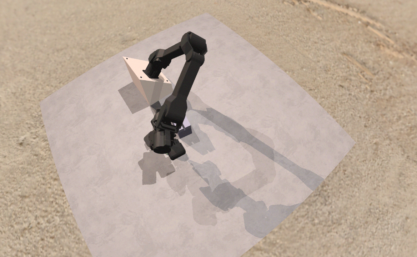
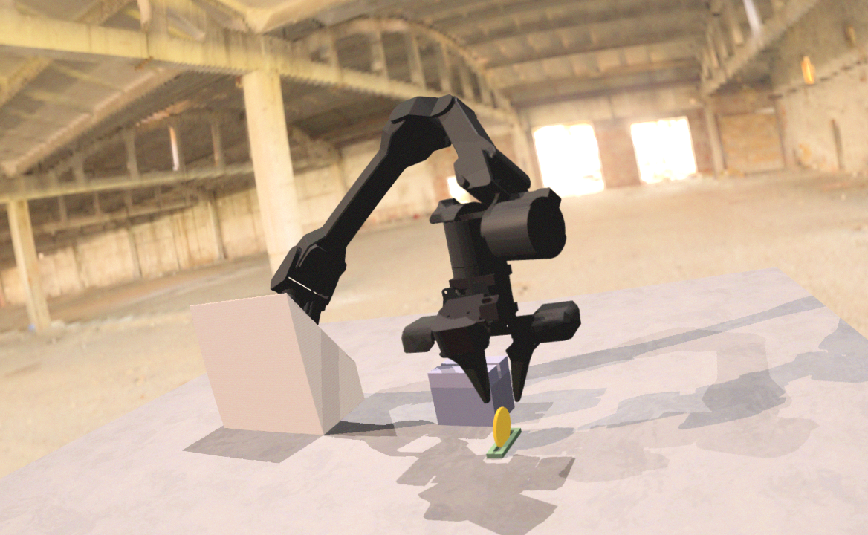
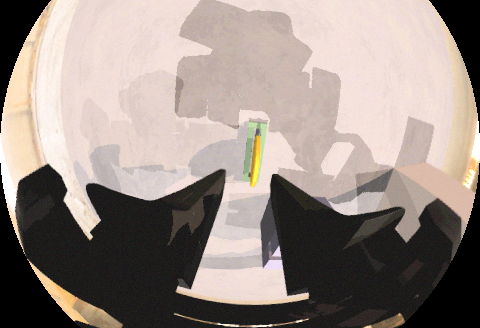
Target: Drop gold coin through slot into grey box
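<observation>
The gold coin (image 2: 501, 426) (image 3: 256, 160) stands on its edge in the shallow green holder (image 2: 494, 455) (image 3: 263, 127). My gripper (image 2: 502, 401) (image 3: 248, 178) is open and empty, pointing down, its fingertips just above the coin's top in the exterior view. In the wrist view the coin appears edge-on, between and ahead of the two fingertips. The closed grey box (image 1: 185, 131) (image 2: 464, 406) (image 3: 269, 235) stands behind the holder. In the top view the arm hides the coin and most of the box. The lid's slot is partly hidden by the fingers in the exterior view.
A large pale wedge-shaped base (image 1: 155, 91) (image 2: 261, 372) (image 3: 435, 183) carries the arm and stands to the left of the grey box in the exterior view. The arm's shadows fall across the table top (image 1: 107, 191) (image 2: 157, 478).
</observation>
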`<state>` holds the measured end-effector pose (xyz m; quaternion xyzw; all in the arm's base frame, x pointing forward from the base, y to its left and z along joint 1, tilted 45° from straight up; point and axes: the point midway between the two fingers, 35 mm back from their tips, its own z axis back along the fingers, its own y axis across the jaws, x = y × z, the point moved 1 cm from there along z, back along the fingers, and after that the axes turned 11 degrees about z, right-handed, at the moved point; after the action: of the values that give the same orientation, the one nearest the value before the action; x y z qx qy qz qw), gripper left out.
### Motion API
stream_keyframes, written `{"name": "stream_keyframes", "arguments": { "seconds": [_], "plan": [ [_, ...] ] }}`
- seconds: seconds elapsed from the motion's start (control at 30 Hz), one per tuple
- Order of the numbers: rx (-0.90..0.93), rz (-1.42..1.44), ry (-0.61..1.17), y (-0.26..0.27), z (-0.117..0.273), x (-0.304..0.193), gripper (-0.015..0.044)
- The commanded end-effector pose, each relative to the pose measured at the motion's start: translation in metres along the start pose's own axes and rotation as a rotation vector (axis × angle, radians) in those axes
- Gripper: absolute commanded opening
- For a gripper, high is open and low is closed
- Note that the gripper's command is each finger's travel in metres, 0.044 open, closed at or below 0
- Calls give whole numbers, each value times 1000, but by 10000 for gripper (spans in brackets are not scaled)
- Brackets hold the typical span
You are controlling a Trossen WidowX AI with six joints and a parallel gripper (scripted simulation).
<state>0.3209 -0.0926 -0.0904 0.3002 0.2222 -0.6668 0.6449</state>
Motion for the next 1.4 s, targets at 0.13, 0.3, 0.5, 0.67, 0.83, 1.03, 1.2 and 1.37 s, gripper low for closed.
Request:
{"name": "stream_keyframes", "arguments": {
  "seconds": [0.13,0.3,0.5,0.67,0.83,1.03,1.2,1.37],
  "plan": [
    [-9,-12,11,-4,-16,-1,161],
    [-9,-12,11,-4,-24,-2,161],
    [-9,-12,12,-4,-34,-2,161],
    [-9,-12,13,-5,-42,-3,161],
    [-9,-12,14,-5,-49,-3,161],
    [-9,-12,14,-5,-49,-3,82],
    [-9,-12,14,-5,-49,-3,9],
    [-9,-12,14,-5,-49,-3,0]
  ]
}}
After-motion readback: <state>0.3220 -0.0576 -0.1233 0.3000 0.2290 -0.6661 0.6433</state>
